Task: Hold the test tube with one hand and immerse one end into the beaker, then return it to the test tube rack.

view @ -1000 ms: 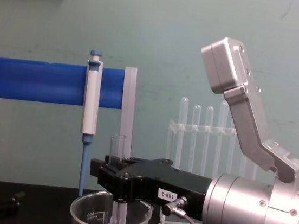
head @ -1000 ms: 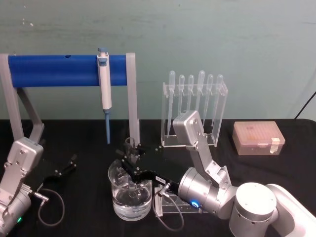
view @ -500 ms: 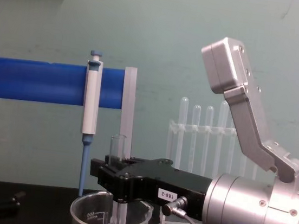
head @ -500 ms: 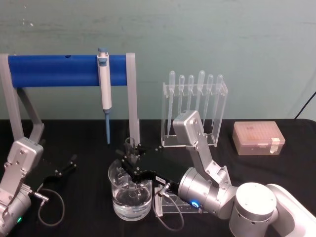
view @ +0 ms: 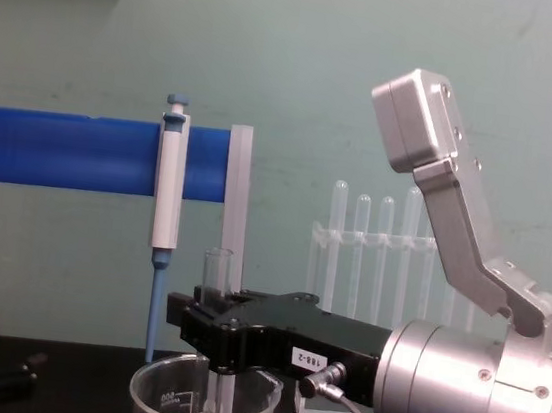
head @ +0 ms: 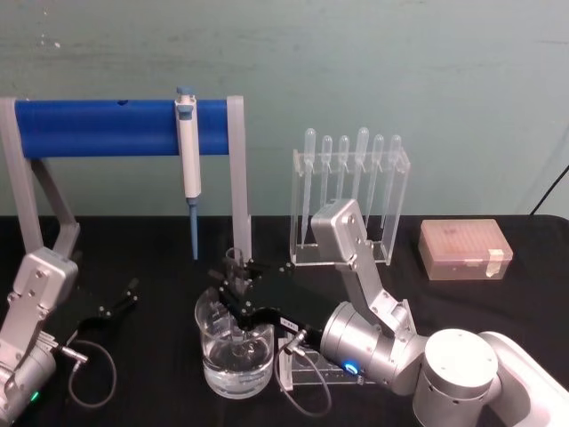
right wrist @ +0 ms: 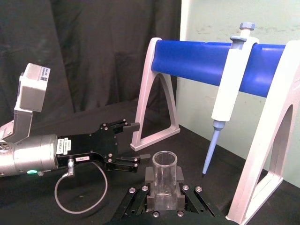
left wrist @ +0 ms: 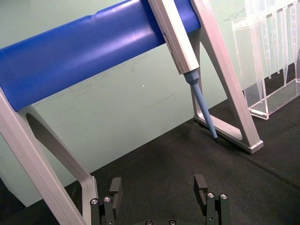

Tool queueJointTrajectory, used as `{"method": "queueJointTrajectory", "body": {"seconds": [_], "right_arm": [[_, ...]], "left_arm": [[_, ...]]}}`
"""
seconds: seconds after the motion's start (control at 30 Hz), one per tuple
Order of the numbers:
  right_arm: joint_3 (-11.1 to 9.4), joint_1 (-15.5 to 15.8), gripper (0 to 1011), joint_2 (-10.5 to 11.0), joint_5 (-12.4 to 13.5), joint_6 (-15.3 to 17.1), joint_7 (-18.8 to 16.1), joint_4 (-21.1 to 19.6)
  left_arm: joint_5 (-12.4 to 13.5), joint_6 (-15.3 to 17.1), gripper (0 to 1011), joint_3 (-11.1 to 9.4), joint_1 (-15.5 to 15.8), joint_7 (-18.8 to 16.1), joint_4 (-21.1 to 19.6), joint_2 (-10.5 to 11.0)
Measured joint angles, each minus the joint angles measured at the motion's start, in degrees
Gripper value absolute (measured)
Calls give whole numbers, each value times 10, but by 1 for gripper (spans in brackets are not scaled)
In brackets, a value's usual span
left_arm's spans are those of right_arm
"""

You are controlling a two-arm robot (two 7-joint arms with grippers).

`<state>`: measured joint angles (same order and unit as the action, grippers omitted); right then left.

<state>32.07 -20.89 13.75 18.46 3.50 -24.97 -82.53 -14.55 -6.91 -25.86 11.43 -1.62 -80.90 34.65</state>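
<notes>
My right gripper [head: 236, 295] is shut on the test tube [head: 234, 260], a clear glass tube held upright over the beaker [head: 235, 356]. In the chest view the test tube [view: 216, 268] rises above the black fingers and its lower part passes down inside the beaker [view: 165, 386] rim. The beaker holds clear liquid. In the right wrist view the test tube [right wrist: 164, 169] stands clamped in my right gripper [right wrist: 164, 188]. My left gripper [head: 120, 299] rests open on the table at the left, apart from the beaker, and shows its two fingers spread in the left wrist view [left wrist: 158, 188].
Behind the beaker a blue bar on grey legs [head: 107, 126] carries a blue-and-white micropipette [head: 188, 165]. A clear rack of pipettes [head: 351, 191] stands at the back. An orange lidded box [head: 464, 248] sits to the right. A clear holder [head: 307, 370] lies under my right wrist.
</notes>
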Motion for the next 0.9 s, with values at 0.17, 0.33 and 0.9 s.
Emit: {"method": "queueJointTrajectory", "body": {"seconds": [0.17,0.33,0.9], "right_arm": [[0,0,224,0,0,0,0,0],[0,0,224,0,0,0,0,0],[0,0,224,0,0,0,0,0]], "left_arm": [[0,0,1000,0,0,0,0,0],[0,0,1000,0,0,0,0,0],[0,0,1000,0,0,0,0,0]]}}
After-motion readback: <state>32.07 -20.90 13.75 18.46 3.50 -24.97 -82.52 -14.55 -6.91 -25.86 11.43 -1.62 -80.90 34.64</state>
